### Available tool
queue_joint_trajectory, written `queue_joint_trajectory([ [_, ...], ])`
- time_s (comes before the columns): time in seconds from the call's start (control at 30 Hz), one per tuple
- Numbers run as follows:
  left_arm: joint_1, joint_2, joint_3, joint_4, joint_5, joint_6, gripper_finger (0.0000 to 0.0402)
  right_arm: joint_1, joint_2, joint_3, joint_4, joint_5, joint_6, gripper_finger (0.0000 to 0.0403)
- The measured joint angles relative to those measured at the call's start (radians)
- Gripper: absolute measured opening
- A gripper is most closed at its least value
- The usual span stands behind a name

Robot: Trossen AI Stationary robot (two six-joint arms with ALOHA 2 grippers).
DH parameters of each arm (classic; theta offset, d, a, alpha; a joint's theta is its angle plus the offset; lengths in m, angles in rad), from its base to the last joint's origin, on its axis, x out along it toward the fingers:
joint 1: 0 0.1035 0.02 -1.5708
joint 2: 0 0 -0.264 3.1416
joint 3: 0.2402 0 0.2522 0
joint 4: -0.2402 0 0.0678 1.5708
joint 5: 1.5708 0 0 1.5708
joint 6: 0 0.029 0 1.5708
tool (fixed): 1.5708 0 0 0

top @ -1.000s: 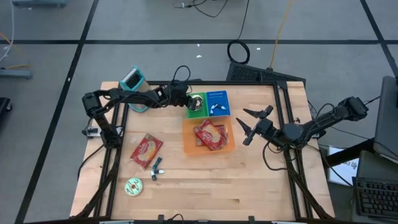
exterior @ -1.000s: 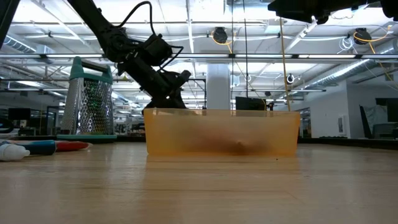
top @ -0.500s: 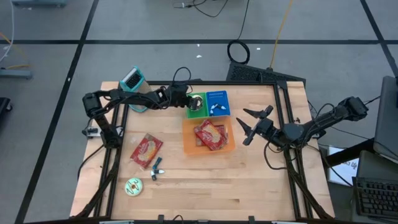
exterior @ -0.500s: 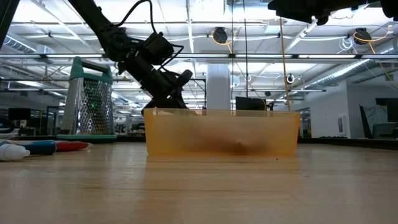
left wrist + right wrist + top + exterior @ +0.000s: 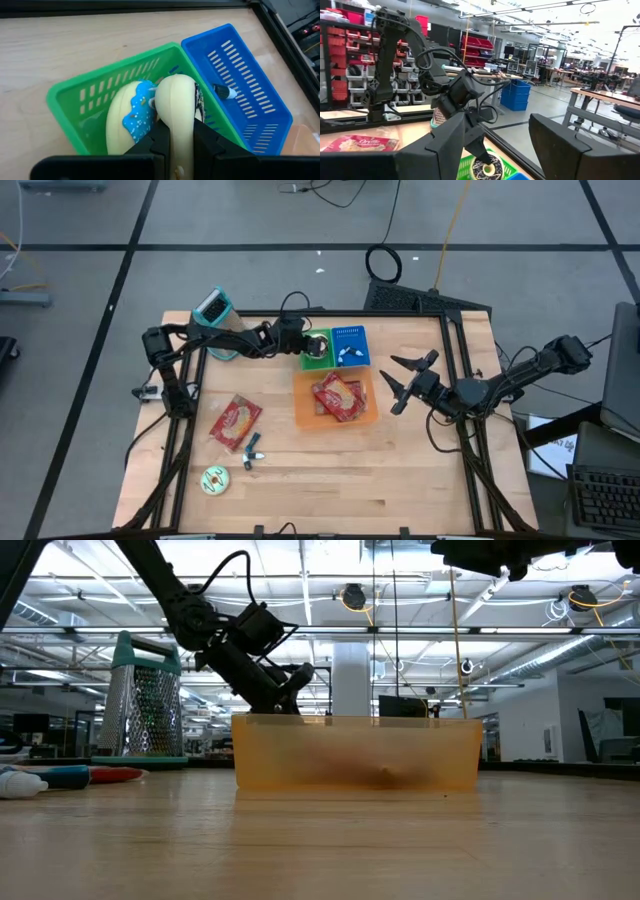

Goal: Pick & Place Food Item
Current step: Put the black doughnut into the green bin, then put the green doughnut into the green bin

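Cream-coloured and smooth, a ring doughnut stands on edge between the closed fingers of the left tool, and the tool has it just over the mouth of the green basket. From where I stand this looks like the placing step: the food item is carried to its bin and is about to go in. A second doughnut, pale with bright blue icing and sprinkles, already leans in the basket right beside the held one, touching it or nearly so.

What comes next, I reckon, is a short lowering until the doughnut sits in the basket, then spreading the fingers and backing out without knocking the slatted green wall or tipping the iced one. The basket is light moulded plastic with slots in its sides, so a nudge could slide it on the wooden bench.

Hard against it, on the far side from the tool, sits a blue basket of the same slotted make, with a small object in it I cannot identify. Nearer the bench's middle an orange translucent bin holds a crinkly red packet.

The right tool waits above the bench off to the orange bin's far side, fingers spread wide with nothing between them.
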Motion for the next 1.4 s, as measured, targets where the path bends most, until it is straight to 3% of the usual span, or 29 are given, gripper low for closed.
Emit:
queue_joint_trajectory([
  [0.27,0.001,0.001,0.000,-0.001,-0.002,0.025,0.0054,0.000,0.000,0.000,0.000,-0.013,-0.003,0.0206],
  [0.7,0.019,-0.026,0.000,0.021,0.005,0.133,0.0206,0.000,0.000,0.000,-0.001,-0.012,-0.006,0.0207],
  [1.0,0.042,-0.151,0.000,0.010,0.012,0.188,0.0250,0.000,0.000,0.000,-0.004,-0.013,-0.006,0.0208],
  [1.1,0.037,-0.220,0.000,-0.010,0.076,0.214,0.0252,0.000,0.000,0.000,-0.004,-0.012,-0.007,0.0208],
  [1.23,0.004,-0.354,0.000,-0.062,0.238,0.254,0.0253,0.000,0.000,0.000,-0.008,-0.012,-0.007,0.0208],
  [1.33,-0.061,-0.474,0.000,-0.129,0.340,0.295,0.0253,0.000,0.000,0.000,-0.007,-0.012,-0.007,0.0208],
  [1.4,-0.131,-0.558,0.000,-0.187,0.352,0.335,0.0253,0.000,0.000,0.000,-0.008,-0.012,-0.007,0.0208],
])
